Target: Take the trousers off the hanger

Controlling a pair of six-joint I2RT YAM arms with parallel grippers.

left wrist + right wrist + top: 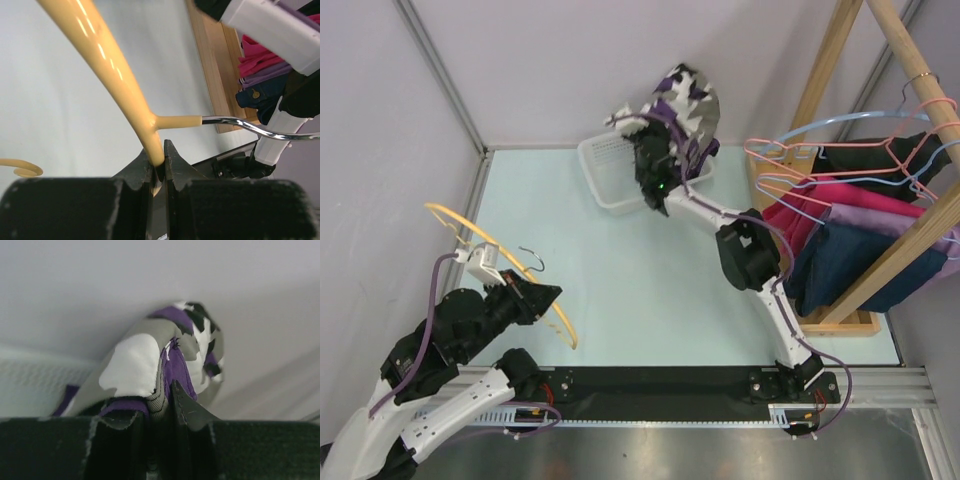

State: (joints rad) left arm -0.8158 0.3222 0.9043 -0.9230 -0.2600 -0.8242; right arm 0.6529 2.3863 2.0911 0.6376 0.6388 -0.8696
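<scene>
**Two hands, two separate loads**

Both hands are closed on something. The right hand [161, 402] pinches a fold of the camouflage trousers [685, 100]. They hang bunched in the air over the far side of the white basket [595, 178]. In the right wrist view the cloth bulges up from between the pressed fingers. The left hand [159, 156] clamps the yellow-orange hanger [565, 322] just below the junction where its grey metal hook [250, 126] branches off. That hanger is bare and held above the pale bench [620, 280], well apart from the basket, to its left and nearer the arm bases. To the right of the basket stands a wooden rack [835, 70] with a pink garment [808, 215] and a navy garment [840, 255] hanging from it.
</scene>
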